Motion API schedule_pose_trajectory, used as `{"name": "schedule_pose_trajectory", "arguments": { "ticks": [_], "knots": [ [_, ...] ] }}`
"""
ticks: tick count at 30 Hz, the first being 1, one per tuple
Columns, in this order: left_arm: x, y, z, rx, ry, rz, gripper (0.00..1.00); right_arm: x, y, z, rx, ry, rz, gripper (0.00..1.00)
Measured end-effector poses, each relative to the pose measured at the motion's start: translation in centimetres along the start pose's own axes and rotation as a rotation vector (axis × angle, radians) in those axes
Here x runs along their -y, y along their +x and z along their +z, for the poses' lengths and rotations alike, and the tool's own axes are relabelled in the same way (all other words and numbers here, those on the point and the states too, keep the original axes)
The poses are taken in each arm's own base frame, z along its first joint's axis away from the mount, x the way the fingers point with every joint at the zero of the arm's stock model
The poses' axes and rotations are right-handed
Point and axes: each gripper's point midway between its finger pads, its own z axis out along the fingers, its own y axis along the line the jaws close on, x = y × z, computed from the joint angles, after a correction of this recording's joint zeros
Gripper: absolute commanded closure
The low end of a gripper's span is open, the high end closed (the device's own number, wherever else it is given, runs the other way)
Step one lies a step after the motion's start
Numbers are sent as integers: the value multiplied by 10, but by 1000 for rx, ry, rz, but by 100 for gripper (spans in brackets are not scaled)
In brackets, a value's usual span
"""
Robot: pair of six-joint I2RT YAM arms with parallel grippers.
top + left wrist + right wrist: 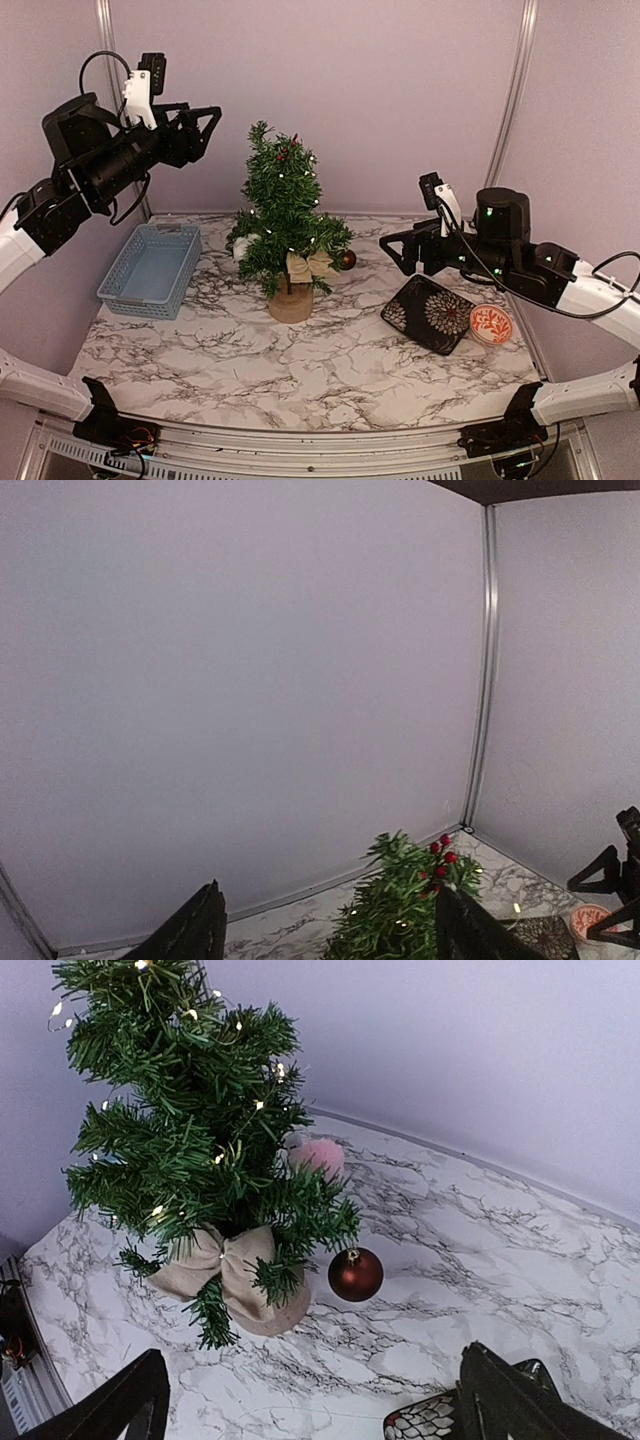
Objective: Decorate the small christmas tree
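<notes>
The small christmas tree (285,205) stands mid-table on its round stump base (291,304), with tiny lights, red berries (441,860) near the top, a burlap bow (226,1265) low down, and a dark red ball (355,1273) hanging from a low branch. A pink fluffy ornament (318,1155) sits behind the tree. My left gripper (205,135) hovers high, left of the treetop (400,905), open and empty. To the right of the tree, my right gripper (398,255) is well above the table, open and empty, its fingers (510,1400) wide apart.
A blue basket (152,268) lies left of the tree. A black patterned plate (432,313) and a small orange dish (490,324) sit on the right, under the right arm. Lilac walls enclose the marble table (300,380).
</notes>
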Motion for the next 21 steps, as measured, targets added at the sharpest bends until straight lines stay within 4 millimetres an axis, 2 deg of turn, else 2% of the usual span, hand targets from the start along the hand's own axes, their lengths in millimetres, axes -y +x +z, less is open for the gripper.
{"name": "schedule_pose_trajectory", "arguments": {
  "ticks": [3,5,8,10,14,18,21],
  "knots": [
    [-39,18,-16,-26,-114,-66,23,-1,-5,-1,9,-1,-7,1],
    [-62,37,-25,-58,-188,-106,20,0,-7,-2,11,1,-11,1],
    [-88,68,-33,-123,-275,-161,17,8,-11,-2,14,11,0,1],
    [-101,90,-36,-182,-322,-195,14,21,-13,-2,14,29,22,1],
    [-112,135,-39,-306,-362,-262,1,47,-9,2,-8,64,75,1],
    [-108,191,-38,-461,-345,-327,1,72,5,11,-60,104,151,1],
    [-101,234,-40,-581,-334,-365,1,86,27,23,-134,136,215,1]
  ]
}}
